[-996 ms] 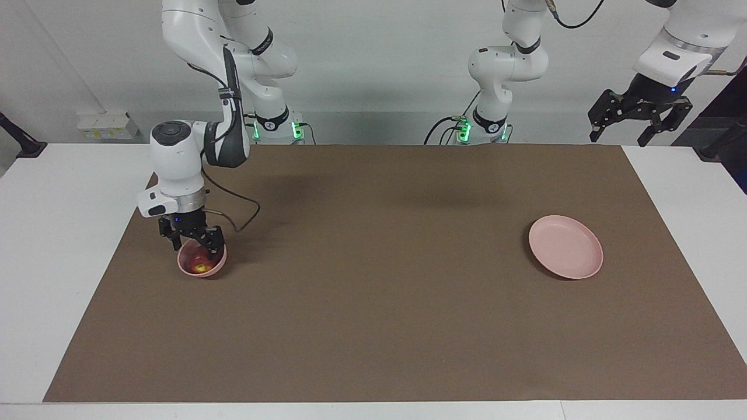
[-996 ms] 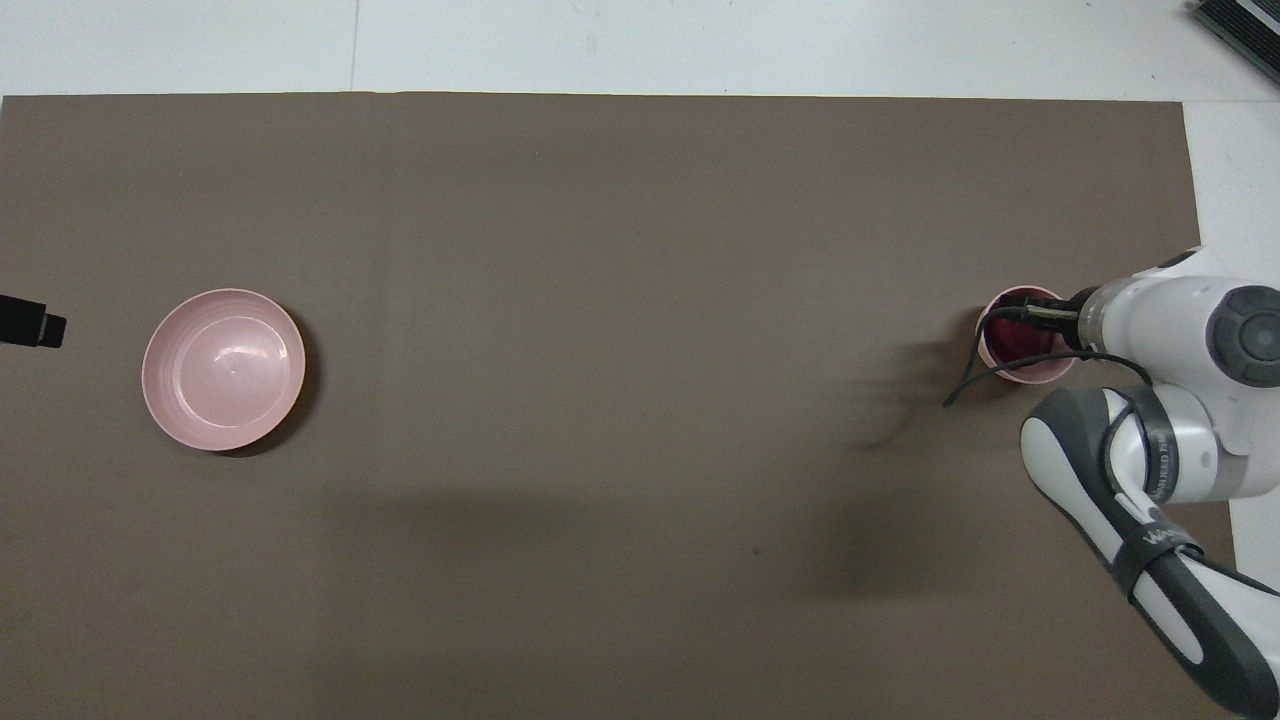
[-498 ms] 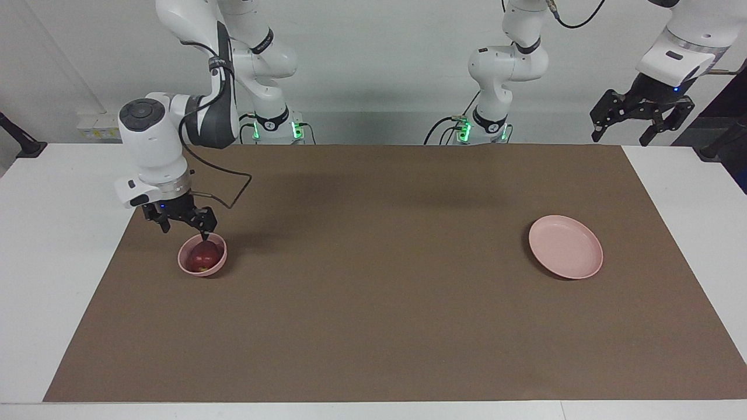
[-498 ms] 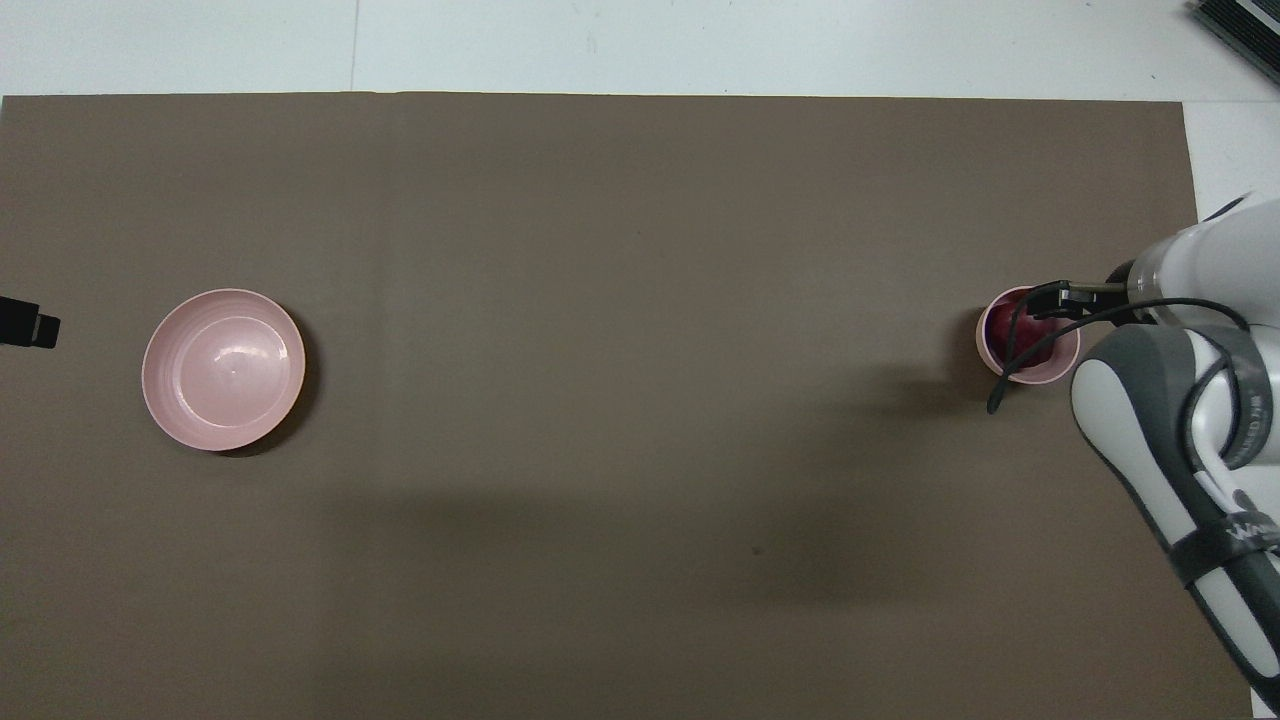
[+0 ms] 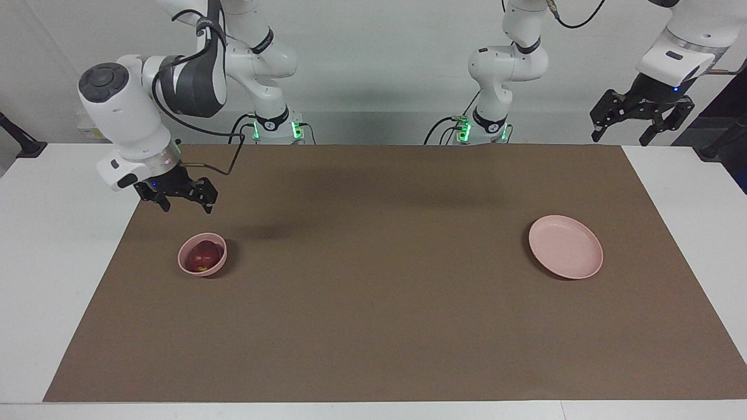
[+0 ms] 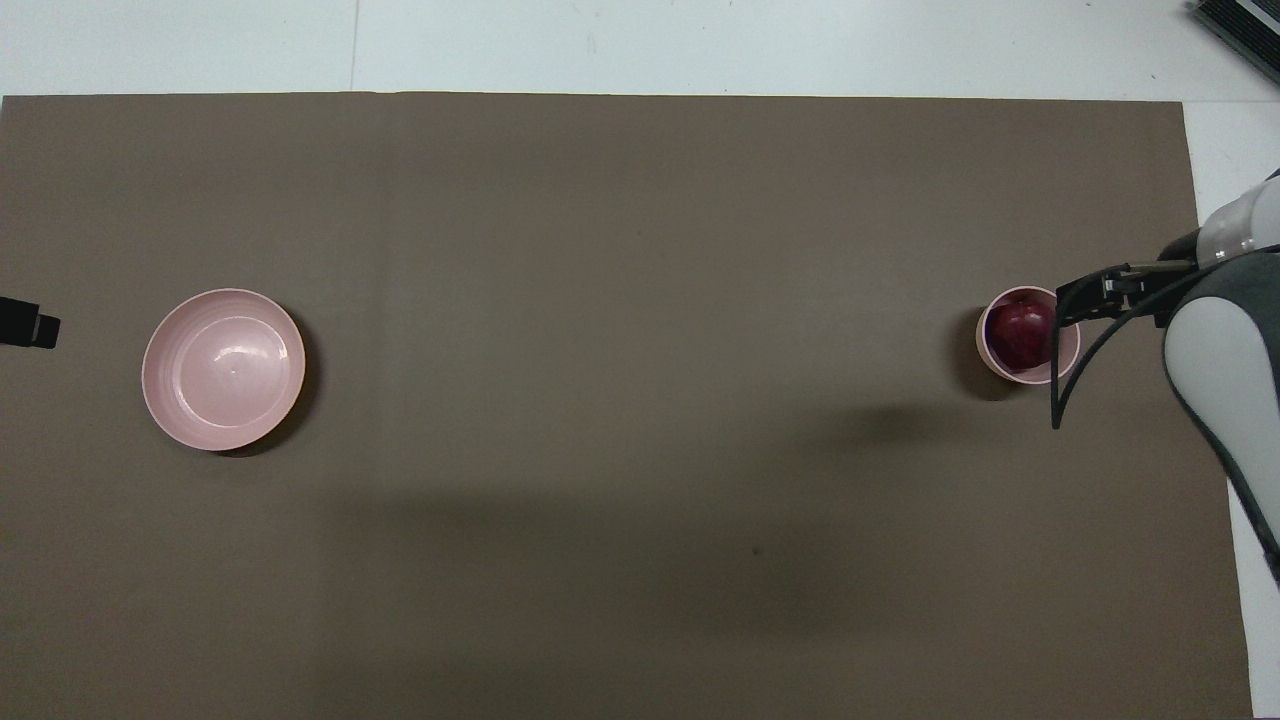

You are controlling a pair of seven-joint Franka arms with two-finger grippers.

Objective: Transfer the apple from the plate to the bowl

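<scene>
The dark red apple lies in the small pink bowl at the right arm's end of the table; it also shows in the overhead view inside the bowl. The wide pink plate is bare at the left arm's end. My right gripper is open and empty, raised above the mat beside the bowl. My left gripper hangs open and empty, high above the table's edge at its own end, and waits; only its tip shows in the overhead view.
A brown mat covers most of the white table. The right arm's black cable hangs over the mat beside the bowl.
My right gripper rose out of the bowl and drew back toward the robots, leaving the apple in the bowl. The left arm has not moved.
</scene>
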